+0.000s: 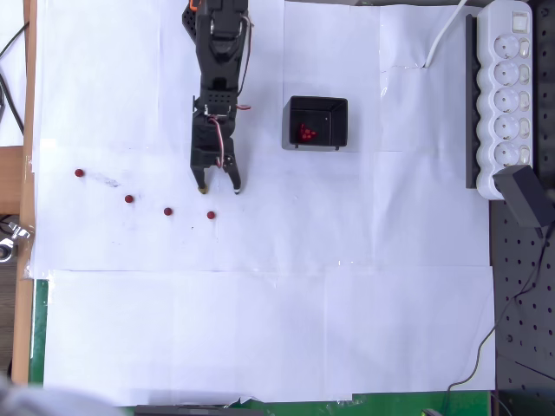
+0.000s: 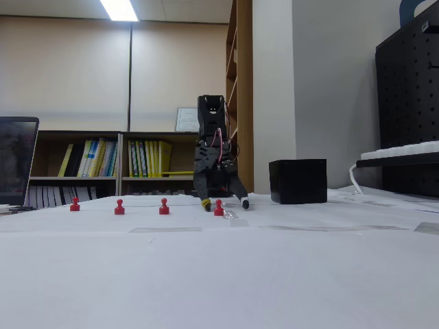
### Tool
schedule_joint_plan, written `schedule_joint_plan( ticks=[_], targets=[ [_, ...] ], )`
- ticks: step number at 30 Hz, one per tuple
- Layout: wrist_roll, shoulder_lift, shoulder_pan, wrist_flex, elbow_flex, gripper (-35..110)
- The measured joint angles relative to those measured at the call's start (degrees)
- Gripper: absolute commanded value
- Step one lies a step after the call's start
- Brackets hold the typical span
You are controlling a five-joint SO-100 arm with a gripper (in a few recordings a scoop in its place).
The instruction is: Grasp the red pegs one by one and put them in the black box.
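Overhead view: the claw points down the sheet, its fingers spread apart and empty. Four red pegs lie on the white paper, the nearest just beyond the fingertips, the others trailing to picture-left. The black box, up and to picture-right of the claw, holds more pegs.

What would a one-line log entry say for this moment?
gripper: open, just short of rightmost peg | red pegs on paper: four, e.g. | black box: holds several pegs | held: nothing
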State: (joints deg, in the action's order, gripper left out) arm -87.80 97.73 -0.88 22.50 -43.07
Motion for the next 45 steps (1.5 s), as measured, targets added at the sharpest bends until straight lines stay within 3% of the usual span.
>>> schedule_joint_plan(
  ticks=[31,45],
  targets=[
    [4.39,15.03,-0.70,11.25,-11.95,27],
    [4.39,15.12,0.00,11.16,-12.04,24]
  ],
)
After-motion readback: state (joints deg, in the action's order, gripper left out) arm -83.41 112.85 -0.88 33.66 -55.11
